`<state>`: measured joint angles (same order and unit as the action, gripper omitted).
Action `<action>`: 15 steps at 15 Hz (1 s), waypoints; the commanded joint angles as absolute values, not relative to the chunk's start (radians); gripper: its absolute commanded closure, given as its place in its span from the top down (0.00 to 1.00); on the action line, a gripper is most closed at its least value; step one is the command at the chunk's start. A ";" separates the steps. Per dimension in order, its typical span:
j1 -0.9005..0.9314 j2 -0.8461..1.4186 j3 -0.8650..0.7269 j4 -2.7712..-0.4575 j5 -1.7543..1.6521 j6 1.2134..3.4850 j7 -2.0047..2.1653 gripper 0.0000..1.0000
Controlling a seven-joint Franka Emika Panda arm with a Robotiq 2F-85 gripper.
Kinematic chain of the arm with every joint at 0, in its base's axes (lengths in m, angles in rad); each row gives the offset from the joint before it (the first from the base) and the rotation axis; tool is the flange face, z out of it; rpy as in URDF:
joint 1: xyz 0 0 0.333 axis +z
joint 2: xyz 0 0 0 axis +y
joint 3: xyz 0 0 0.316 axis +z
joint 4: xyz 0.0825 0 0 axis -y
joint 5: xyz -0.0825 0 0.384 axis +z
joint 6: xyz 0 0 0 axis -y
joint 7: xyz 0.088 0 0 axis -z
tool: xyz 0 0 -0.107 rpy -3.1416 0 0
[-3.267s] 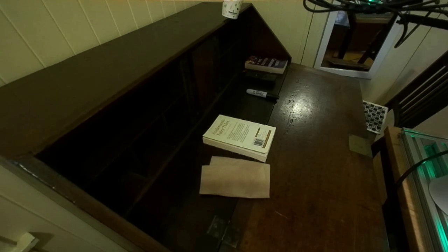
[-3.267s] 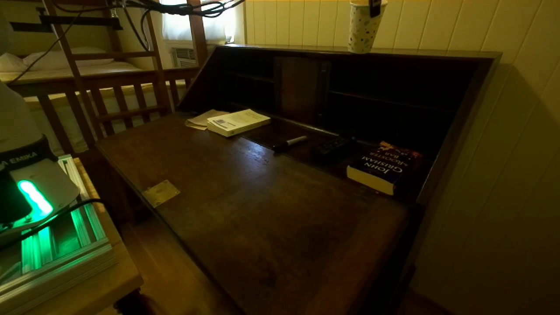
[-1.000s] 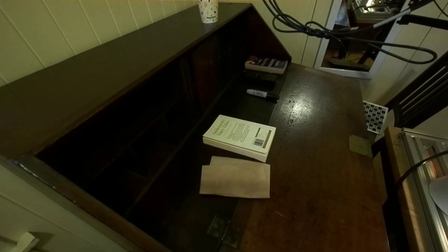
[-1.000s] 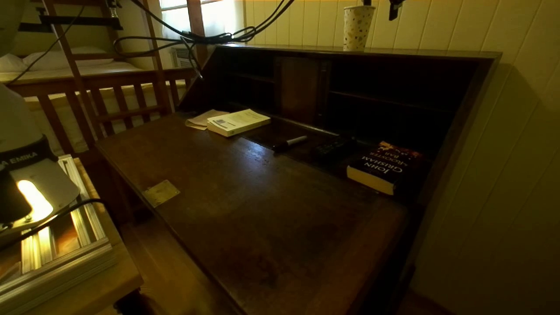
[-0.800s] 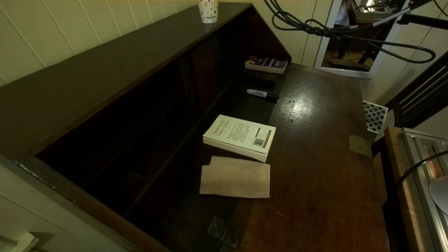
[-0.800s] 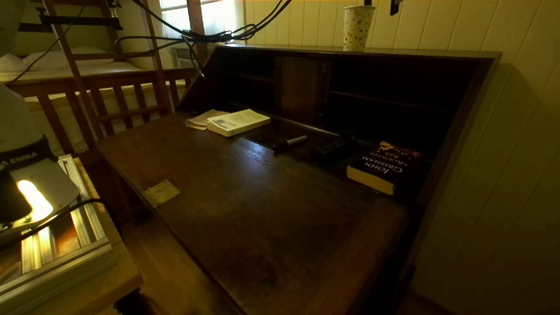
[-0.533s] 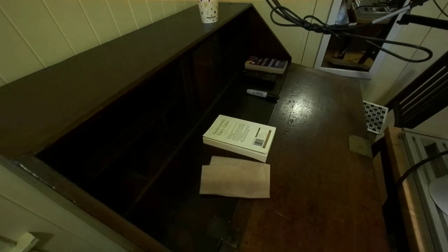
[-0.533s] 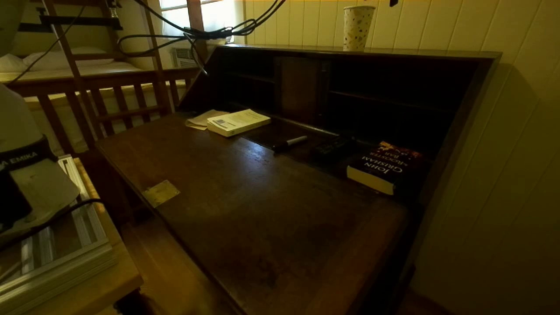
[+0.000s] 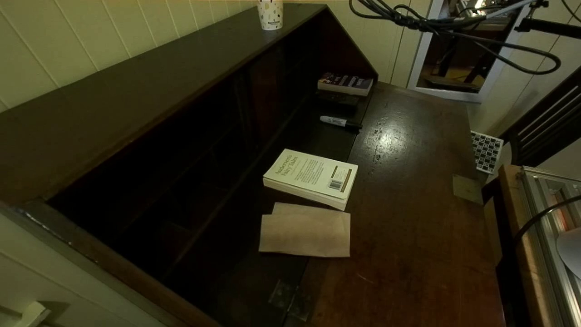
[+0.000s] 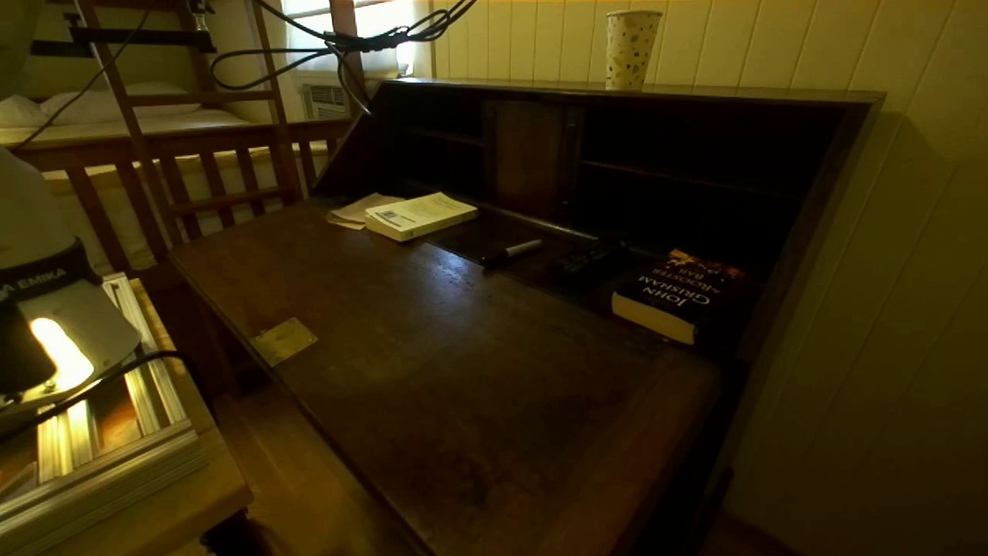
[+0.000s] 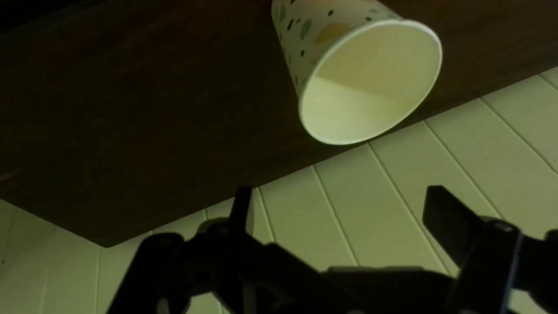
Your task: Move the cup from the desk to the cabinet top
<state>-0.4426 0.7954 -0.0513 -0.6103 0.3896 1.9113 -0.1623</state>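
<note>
The cup (image 10: pixel 631 50), white with coloured specks, stands upright on the dark wooden cabinet top (image 9: pixel 159 72), near its front edge. An exterior view cuts off the upper part of this cup (image 9: pixel 270 16). In the wrist view the cup (image 11: pixel 305 39) shows its pale inside and rim, apart from my fingers. My gripper (image 11: pixel 341 188) is open, its two black fingers spread wide with only the panelled wall behind the gap. Neither exterior view shows the gripper. Below the cabinet top lies the glossy brown desk (image 10: pixel 432 347).
On the desk lie a white book (image 9: pixel 313 177), brown paper (image 9: pixel 306 231), a marker (image 9: pixel 338 121) and a dark book (image 10: pixel 671 297). A dark object (image 10: pixel 587 259) sits between marker and dark book. Looped black cables (image 10: pixel 386 38) hang above the desk. Panelled wall (image 10: pixel 772 46) rises behind the cabinet.
The cup was earlier held tilted at the cabinet's front edge; it now stands upright on top, released. Over the last second the fingers rose out of the exterior view, and the cables shifted.
</note>
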 commanded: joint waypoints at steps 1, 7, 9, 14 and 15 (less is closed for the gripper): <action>-0.437 0.752 -0.056 -0.637 0.397 1.920 -0.105 1.00; -0.402 0.698 -0.079 -0.703 0.378 1.892 0.025 1.00; -0.389 0.678 -0.080 -0.736 0.377 1.892 0.058 1.00; -0.392 0.706 -0.071 -0.707 0.386 1.909 0.066 1.00; -0.392 0.701 -0.073 -0.713 0.386 1.909 0.069 1.00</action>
